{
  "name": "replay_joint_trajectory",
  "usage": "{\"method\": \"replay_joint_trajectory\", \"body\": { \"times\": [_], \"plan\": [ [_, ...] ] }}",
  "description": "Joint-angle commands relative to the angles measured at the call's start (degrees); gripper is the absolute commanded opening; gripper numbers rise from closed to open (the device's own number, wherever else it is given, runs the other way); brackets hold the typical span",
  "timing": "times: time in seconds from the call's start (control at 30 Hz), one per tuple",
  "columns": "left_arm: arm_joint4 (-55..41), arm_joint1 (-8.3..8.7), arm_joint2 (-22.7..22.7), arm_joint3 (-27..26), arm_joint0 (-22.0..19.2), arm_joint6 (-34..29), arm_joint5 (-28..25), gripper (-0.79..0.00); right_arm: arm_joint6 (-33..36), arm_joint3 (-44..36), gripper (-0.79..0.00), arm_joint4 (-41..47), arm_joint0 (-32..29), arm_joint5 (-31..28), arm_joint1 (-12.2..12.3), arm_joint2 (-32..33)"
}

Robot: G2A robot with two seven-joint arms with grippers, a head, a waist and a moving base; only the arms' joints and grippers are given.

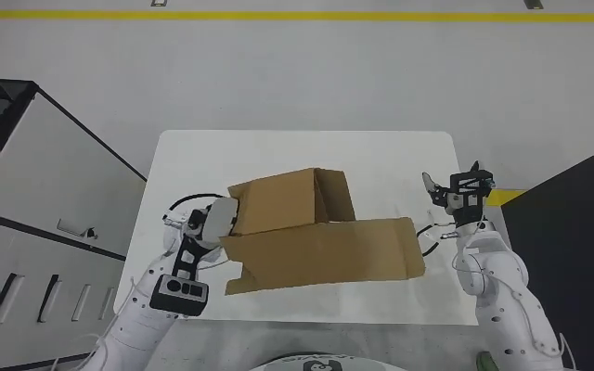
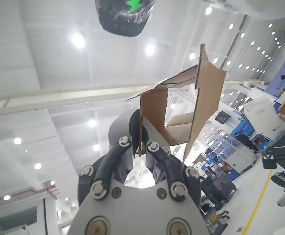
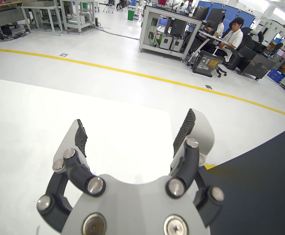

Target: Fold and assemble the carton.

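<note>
left claw (image 2: 141,131) pinching carton (image 1: 316,243) edge | right claw (image 3: 134,130) spread wide above table (image 3: 66,100) edge

Bright, lit from overhead. Glare from ceiling lamps (image 2: 78,41) in left wrist view; blown-out white on table (image 3: 124,124) in right wrist view. Faint shadows only. Heavy fisheye bending at wrist-view edges.

- Green lightning-bolt sign (image 2: 133,5) on black rounded device (image 2: 115,22), against ceiling, left wrist view.
- White lettering (image 3: 230,19) on blue partition (image 3: 232,12), far back in room, right wrist view: one short word, too small to read.
- Small red label (image 2: 276,128) on white bin (image 2: 259,109), left wrist view: illegible.
- Carton (image 1: 316,250), centre of frame, top view: plain brown faces.
</note>
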Motion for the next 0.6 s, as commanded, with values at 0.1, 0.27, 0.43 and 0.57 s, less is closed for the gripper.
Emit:
{"method": "replay_joint_trajectory", "body": {
  "times": [0.1,0.27,0.43,0.57],
  "plan": [
    [4.23,0.01,0.71,-0.71,-1.69,2.88,-0.19,-0.785,0.0,0.0,0.0,0.0,0.0,0.0,0.0,0.0],
    [4.9,0.22,1.63,-1.53,-1.91,2.88,-0.01,-0.785,0.0,0.0,0.0,0.0,0.0,0.0,0.0,0.0],
    [1.51,0.16,1.33,0.95,-0.59,1.92,-0.41,-0.785,0.0,0.0,0.0,0.0,0.0,0.0,0.0,0.0],
    [1.96,0.19,0.93,1.38,0.12,-0.42,-1.19,-0.785,0.0,0.0,0.0,0.0,0.0,0.0,0.0,0.0]
  ]
}}
